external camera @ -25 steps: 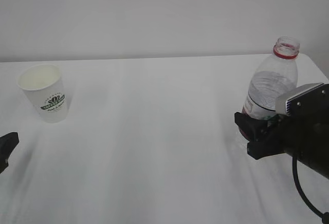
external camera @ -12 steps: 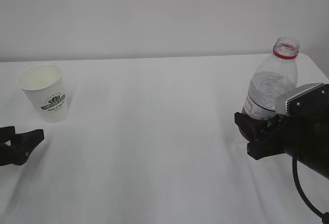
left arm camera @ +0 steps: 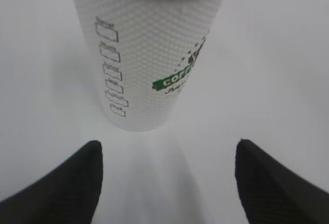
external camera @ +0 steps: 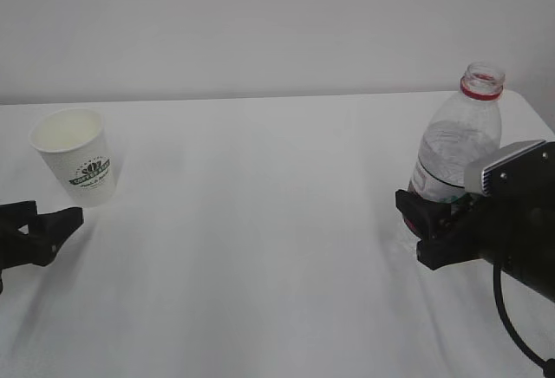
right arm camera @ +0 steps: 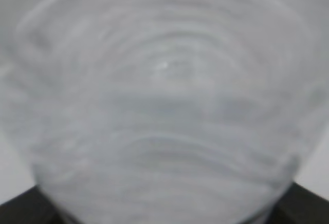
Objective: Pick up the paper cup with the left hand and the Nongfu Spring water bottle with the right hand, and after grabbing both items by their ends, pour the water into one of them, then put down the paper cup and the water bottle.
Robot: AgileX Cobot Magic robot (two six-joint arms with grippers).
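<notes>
Two grippers: one at each side of the exterior view, both low over the white table (external camera: 260,222).
Paper cup (external camera: 75,167): upright at the left of the exterior view, white with a green round logo, cream inside; in the left wrist view (left arm camera: 151,49) it fills the upper middle of the frame, its dimpled wall printed with a column of small boxes.
Left gripper (external camera: 48,232): at the lower left edge of the exterior view, fingers spread apart and holding nothing; in the left wrist view (left arm camera: 167,183) the two black fingertips (left arm camera: 77,180) sit in the bottom corners, the cup just beyond them and not touched.
Water bottle (external camera: 458,140): upright at the right of the exterior view, clear ribbed plastic, red neck ring, no cap on its mouth; its lower part is hidden behind the gripper.
Right gripper (external camera: 427,226): its black fingers flank the bottle's lower body; the right wrist view shows the blurred ribbed wall (right arm camera: 164,106) filling the frame between the two dark fingers (right arm camera: 25,206), clamped on it.
Water: cannot tell its level.
</notes>
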